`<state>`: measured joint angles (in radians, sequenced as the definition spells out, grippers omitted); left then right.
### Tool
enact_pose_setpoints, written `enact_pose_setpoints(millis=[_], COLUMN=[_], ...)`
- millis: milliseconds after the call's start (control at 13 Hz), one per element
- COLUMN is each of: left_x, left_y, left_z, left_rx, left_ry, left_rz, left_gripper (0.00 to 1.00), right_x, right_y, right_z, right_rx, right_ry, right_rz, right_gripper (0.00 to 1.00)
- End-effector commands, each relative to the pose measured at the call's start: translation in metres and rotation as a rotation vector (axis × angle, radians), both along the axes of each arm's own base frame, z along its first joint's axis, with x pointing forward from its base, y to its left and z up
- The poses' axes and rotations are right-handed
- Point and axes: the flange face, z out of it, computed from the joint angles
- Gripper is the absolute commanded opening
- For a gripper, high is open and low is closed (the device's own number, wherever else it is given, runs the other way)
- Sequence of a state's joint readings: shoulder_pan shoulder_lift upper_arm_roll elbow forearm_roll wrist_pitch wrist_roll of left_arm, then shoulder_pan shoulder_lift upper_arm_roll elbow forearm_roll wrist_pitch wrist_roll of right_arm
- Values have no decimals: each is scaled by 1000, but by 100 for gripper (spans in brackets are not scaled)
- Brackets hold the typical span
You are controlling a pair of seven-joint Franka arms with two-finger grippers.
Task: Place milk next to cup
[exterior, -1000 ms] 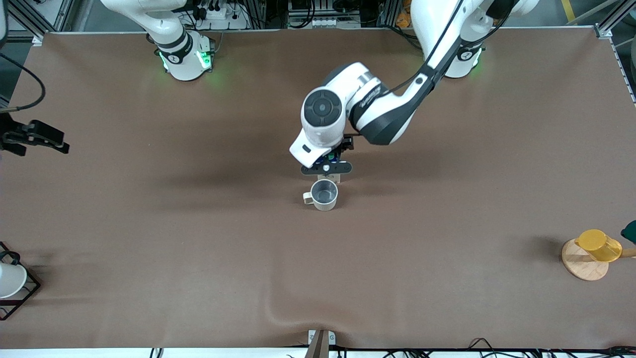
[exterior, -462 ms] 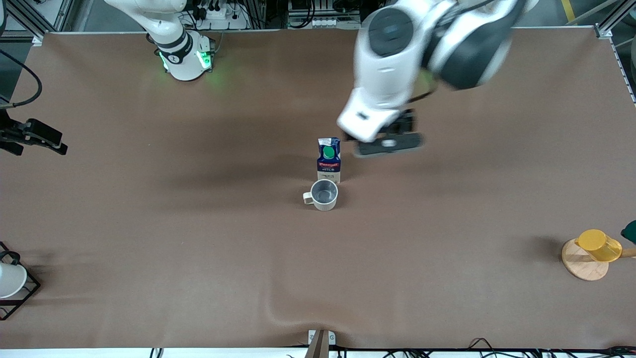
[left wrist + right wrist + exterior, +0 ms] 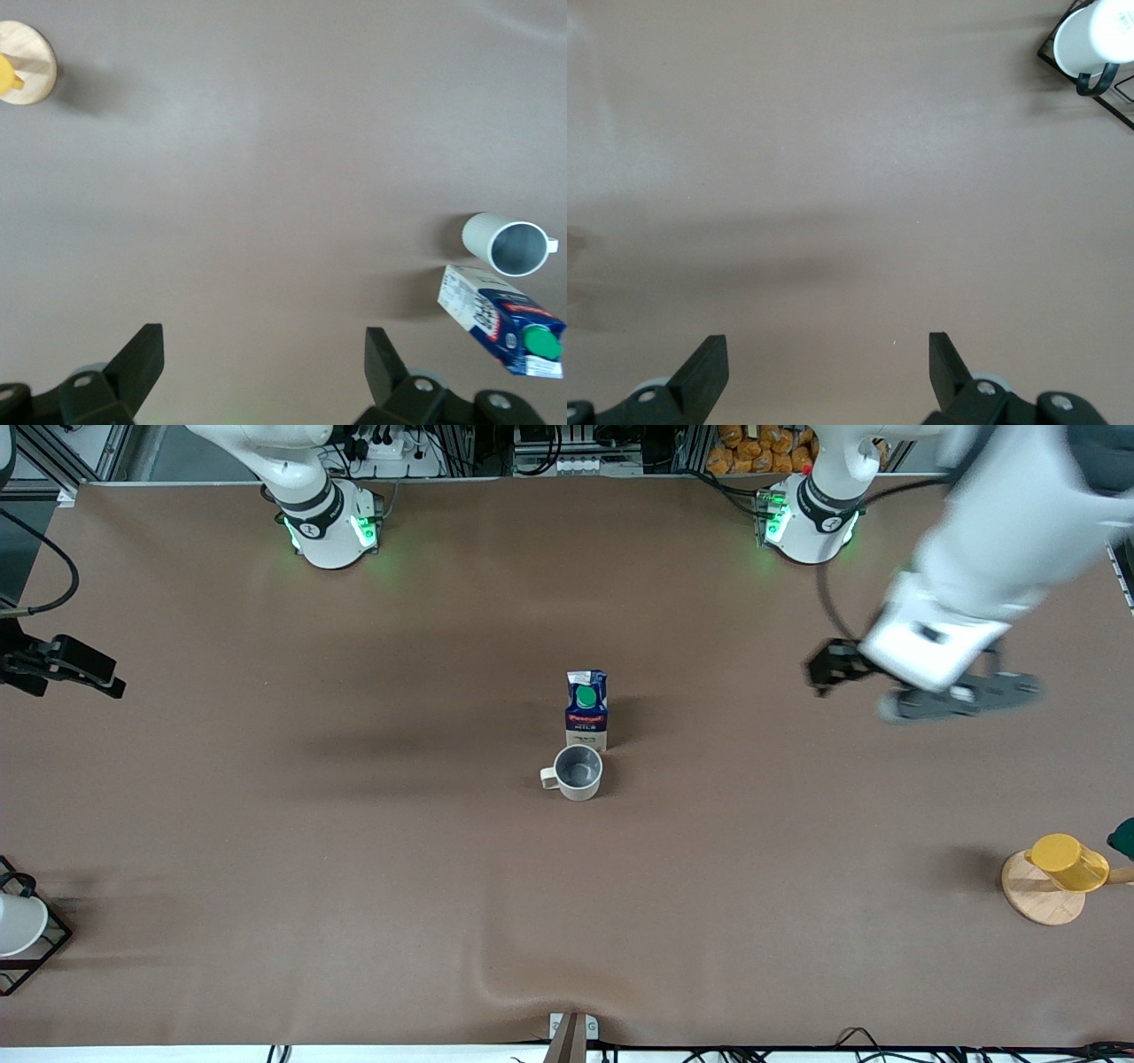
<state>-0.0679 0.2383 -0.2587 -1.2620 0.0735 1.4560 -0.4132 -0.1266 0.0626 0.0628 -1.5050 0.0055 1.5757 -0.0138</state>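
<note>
Table (image 3: pixel 266 824): brown covering, carrying all items listed. Left arm: raised over the table toward its own end, empty-handed; left claw (image 3: pixel 264 372) spread wide with nothing between its fingers, hanging above bare table between the milk and the yellow cup, well apart from the task items. Right arm: waiting at the edge at the right arm's end; right claw (image 3: pixel 827 372) likewise spread and empty, above bare table. Milk (image 3: pixel 586 711): upright near the table centre, green cap showing, standing free of any claw. Cup (image 3: pixel 576 771): upright, beige with grey inside, just beside the milk and nearer the front camera; whether the two touch cannot be told. Yellow cup (image 3: pixel 1069 861) on a round wooden coaster (image 3: pixel 1036 899): near the front corner at the left arm's end, uninvolved. White cup (image 3: pixel 16 923) in a black wire rack (image 3: pixel 40 957): at the front corner at the right arm's end, uninvolved. Status, by judgement: placement looks complete, the carton released and standing next to the mug; nothing evidently left except parking the left arm.
</note>
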Motion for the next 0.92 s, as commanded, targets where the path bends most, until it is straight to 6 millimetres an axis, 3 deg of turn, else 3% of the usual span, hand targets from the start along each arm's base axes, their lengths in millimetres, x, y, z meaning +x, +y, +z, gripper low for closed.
enact_pose_setpoints(millis=[0, 154, 231, 462, 846], left_x=[-2, -2, -4, -13, -10], left_y=[47, 79, 86, 94, 100], left_z=[12, 15, 20, 26, 24], left_rx=[-25, -21, -19, 1, 0], left_ry=[-3, 6, 2, -6, -18], left_rz=[-26, -66, -58, -46, -35], left_gripper=[100, 100, 100, 100, 100], right_x=[-5, -5, -5, -5, -4], right_y=[-2, -6, -9, -7, -7], right_z=[6, 6, 6, 5, 5], right_rx=[-23, -23, -21, -19, -21], right_ry=[2, 2, 0, 3, 3], right_rz=[-21, -30, -33, -33, -30], right_gripper=[100, 100, 100, 100, 100])
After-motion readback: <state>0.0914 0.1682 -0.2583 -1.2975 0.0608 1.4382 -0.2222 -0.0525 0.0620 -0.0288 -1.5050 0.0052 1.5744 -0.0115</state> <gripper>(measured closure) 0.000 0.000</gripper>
